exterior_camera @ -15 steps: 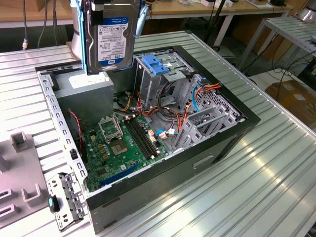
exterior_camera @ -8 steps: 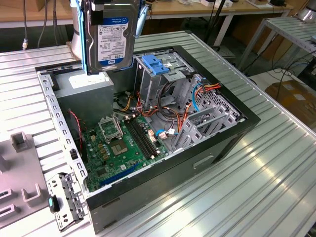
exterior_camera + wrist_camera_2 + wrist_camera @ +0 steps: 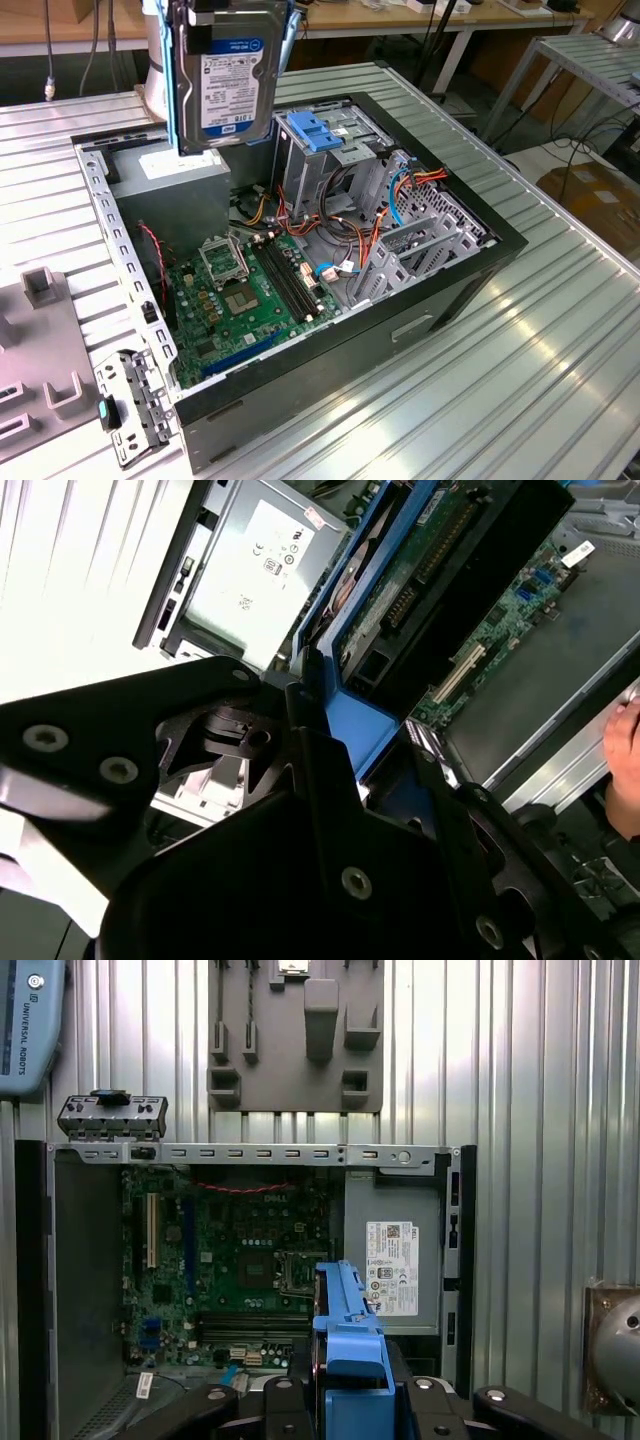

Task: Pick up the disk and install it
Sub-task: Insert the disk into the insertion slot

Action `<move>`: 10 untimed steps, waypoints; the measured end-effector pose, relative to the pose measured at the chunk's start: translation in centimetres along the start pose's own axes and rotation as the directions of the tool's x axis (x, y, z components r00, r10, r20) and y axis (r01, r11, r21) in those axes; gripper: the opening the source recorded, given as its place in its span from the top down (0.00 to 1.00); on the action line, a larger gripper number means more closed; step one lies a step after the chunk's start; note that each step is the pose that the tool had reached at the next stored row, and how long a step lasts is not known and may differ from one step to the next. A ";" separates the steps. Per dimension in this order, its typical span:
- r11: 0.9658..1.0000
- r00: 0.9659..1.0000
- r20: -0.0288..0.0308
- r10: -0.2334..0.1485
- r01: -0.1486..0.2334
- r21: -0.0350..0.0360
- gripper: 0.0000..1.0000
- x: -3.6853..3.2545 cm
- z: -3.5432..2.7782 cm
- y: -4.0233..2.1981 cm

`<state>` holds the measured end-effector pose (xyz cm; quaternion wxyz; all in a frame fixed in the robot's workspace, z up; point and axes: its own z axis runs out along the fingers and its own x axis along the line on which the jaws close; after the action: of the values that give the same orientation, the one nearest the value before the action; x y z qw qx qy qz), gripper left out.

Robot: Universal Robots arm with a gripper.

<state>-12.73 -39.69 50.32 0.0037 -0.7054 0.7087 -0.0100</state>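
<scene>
Shows a brightly lit ribbed metal tabletop (image 3: 560, 330) in front. Places a wooden workbench (image 3: 70, 25) with white legs behind it, and a second slatted table (image 3: 585, 55) over pale floor (image 3: 540, 160) at the exterior view's right.

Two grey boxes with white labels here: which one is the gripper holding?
The disk, blue-railed and hanging upright above the case; the power supply sits inside it.

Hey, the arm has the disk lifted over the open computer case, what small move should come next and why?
Probably shift the disk toward the exterior view's right: the gripper holds it upright above the case near the power supply, while the drive cage stands further right.
</scene>
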 end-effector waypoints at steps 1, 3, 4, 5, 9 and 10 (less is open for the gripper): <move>1.000 1.000 0.000 0.000 0.000 0.000 0.63 0.08 0.00 0.00; 1.000 1.000 0.000 0.000 0.000 0.000 0.63 0.28 0.00 0.00; 1.000 1.000 0.000 0.000 0.000 0.000 0.63 0.44 0.00 0.00; 1.000 1.000 0.000 0.000 0.000 0.000 0.63 0.58 0.01 0.00; 1.000 1.000 0.000 0.000 0.000 0.000 0.63 0.99 0.00 -0.01; 1.000 1.000 0.000 0.000 0.000 0.000 0.63 1.10 0.01 0.00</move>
<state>-12.73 -40.79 50.32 0.0036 -0.7054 0.7087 -0.0100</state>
